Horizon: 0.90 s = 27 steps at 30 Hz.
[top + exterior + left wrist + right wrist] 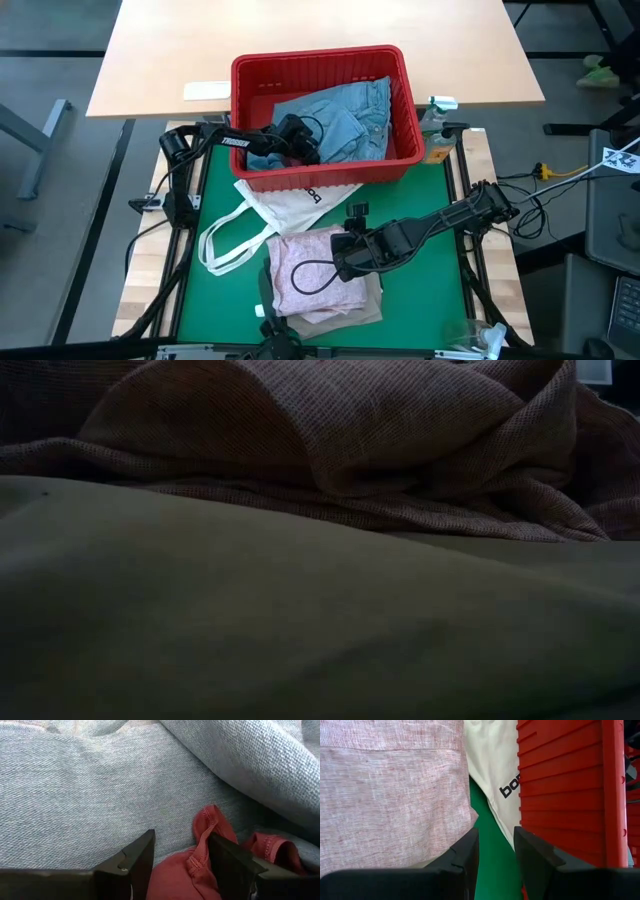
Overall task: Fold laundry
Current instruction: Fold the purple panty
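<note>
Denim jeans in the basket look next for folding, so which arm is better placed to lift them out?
Left: its gripper is open inside the red basket right over the denim jeans; the right gripper hovers over the pink top.

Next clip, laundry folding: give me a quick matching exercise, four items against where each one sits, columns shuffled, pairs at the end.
Items:
1. light blue denim jeans
2. mottled pink top
3. white tote bag
4. left end effector

Places:
A. folded on top of a beige cloth on the green mat, near the front edge
B. reaching into the red basket, over the denim
C. heaped in the red basket
D. on the mat, partly under the basket's front wall

Pairs: 1-C, 2-A, 3-D, 4-B
</note>
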Each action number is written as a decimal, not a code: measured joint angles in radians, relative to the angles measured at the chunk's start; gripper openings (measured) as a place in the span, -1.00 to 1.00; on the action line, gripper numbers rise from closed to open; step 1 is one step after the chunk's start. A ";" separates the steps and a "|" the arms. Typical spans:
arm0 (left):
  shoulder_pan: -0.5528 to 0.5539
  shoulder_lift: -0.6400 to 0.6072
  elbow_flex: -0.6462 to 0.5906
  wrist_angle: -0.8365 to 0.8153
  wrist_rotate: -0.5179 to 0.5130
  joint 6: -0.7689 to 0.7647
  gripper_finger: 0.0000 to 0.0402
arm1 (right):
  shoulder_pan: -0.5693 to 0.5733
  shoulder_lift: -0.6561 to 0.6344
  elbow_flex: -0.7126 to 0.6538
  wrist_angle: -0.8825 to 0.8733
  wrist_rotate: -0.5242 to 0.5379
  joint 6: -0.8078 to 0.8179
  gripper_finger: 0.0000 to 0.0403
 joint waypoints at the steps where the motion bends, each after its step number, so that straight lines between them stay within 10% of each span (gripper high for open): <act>1: 0.000 0.000 0.000 -0.006 0.000 0.000 -0.12 | 0.000 0.000 0.000 0.000 0.000 0.000 -0.39; 12: 0.000 0.001 -0.001 -0.033 -0.005 -0.002 -0.18 | 0.000 0.000 0.000 0.000 -0.002 0.000 -0.39; 27: 0.002 0.002 -0.003 -0.048 0.038 -0.033 -0.94 | 0.000 -0.085 0.000 -0.228 0.068 0.024 -0.39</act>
